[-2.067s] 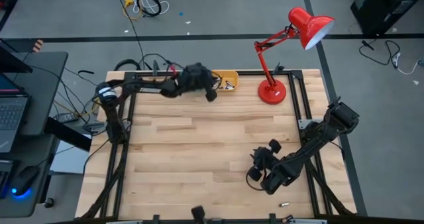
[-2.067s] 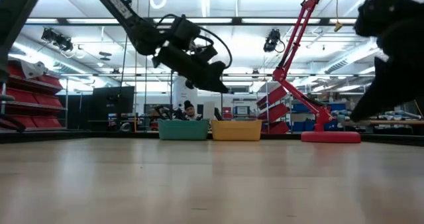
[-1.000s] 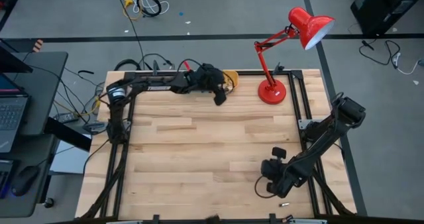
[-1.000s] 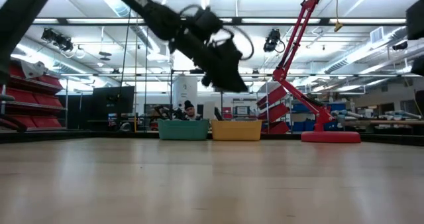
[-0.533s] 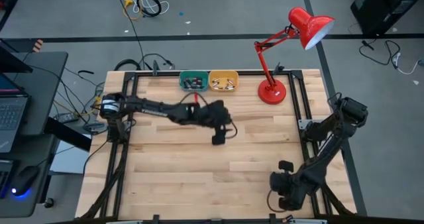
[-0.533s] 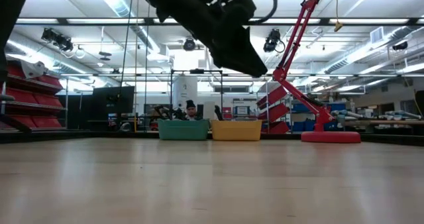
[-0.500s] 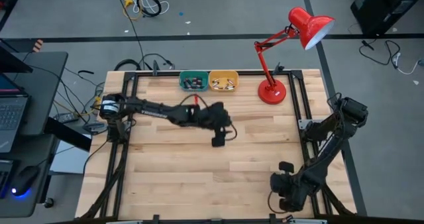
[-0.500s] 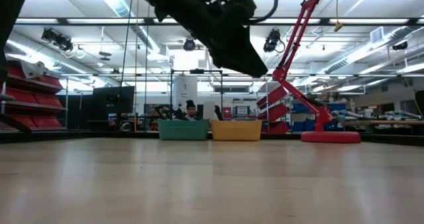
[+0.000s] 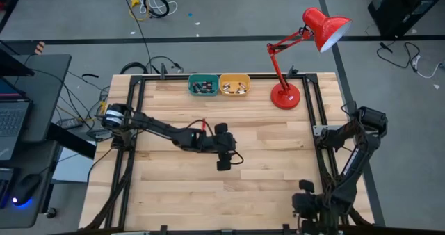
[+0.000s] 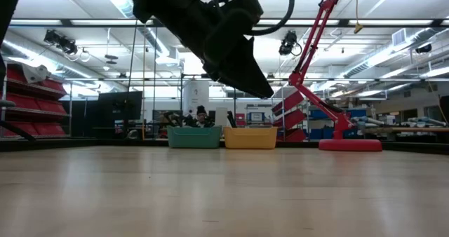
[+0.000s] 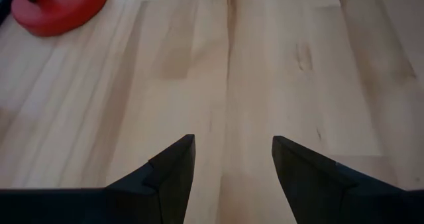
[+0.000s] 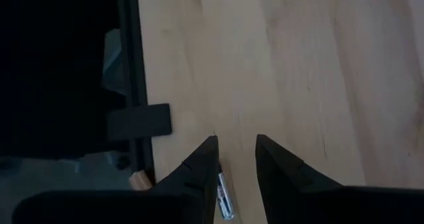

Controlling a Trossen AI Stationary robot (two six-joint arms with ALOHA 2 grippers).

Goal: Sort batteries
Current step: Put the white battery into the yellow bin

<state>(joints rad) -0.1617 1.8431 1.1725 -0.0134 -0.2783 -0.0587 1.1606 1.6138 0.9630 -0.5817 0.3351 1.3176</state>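
We are seeing no readable writing anywhere. Our left gripper (image 9: 223, 164) is hovering wide and empty over mid-table (image 9: 278, 158). Our right gripper (image 12: 233, 159) is poised narrowly parted over a battery (image 12: 225, 196) at the near table edge, not gripping it. Other batteries are sitting in the teal bin (image 9: 203, 86) and yellow bin (image 9: 234, 86).

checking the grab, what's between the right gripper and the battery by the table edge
Nothing: in the right wrist view the battery lies on bare wood just beside the right gripper, whose fingers stand apart.

A glossy red desk lamp (image 9: 306, 47) is standing by teal (image 9: 202, 85) and yellow plastic bins (image 9: 234, 85) on a pale striped wooden table (image 9: 271, 151).
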